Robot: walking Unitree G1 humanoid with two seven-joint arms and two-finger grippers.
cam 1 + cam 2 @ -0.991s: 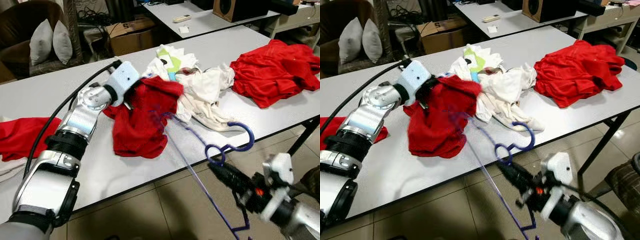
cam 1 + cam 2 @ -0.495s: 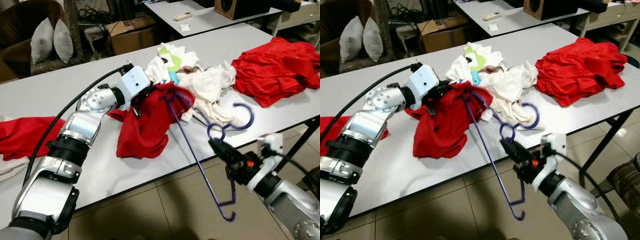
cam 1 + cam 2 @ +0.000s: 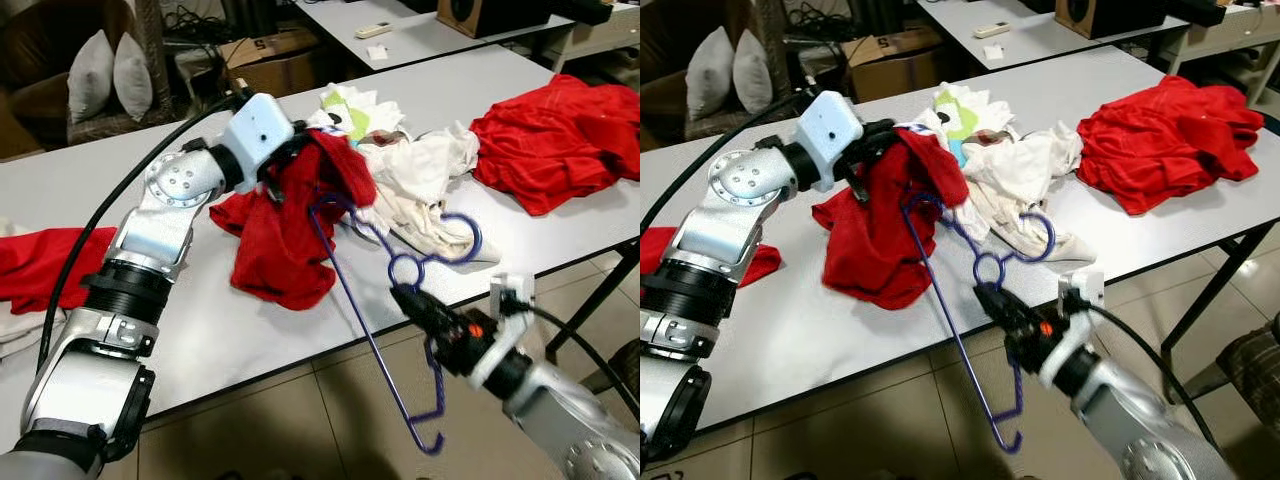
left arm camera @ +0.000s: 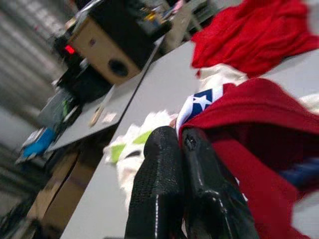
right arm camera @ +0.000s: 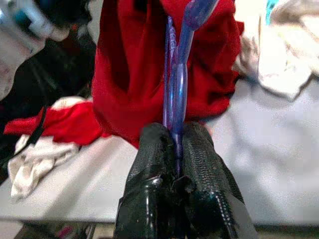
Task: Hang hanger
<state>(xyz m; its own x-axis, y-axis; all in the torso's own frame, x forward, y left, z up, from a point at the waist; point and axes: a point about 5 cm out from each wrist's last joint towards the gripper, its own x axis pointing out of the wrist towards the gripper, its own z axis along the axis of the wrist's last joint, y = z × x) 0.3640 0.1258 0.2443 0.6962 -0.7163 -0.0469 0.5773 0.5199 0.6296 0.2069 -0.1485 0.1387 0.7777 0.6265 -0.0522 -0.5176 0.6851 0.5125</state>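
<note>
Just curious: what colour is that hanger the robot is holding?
The hanger is translucent blue-purple, clearest in the right wrist view.

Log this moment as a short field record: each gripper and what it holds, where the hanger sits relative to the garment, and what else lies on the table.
left gripper: shut on the red garment, lifting it above the table
right gripper: shut on the blue hanger, near its neck below the hook
hanger position: one end in front of the red garment, not yet inside, the other end hanging off the table's front edge
white clothes: heaped mid-table, beside the red garment
second red pile: on the table's right end
stage: hanger not yet threaded, not yet hung
</note>
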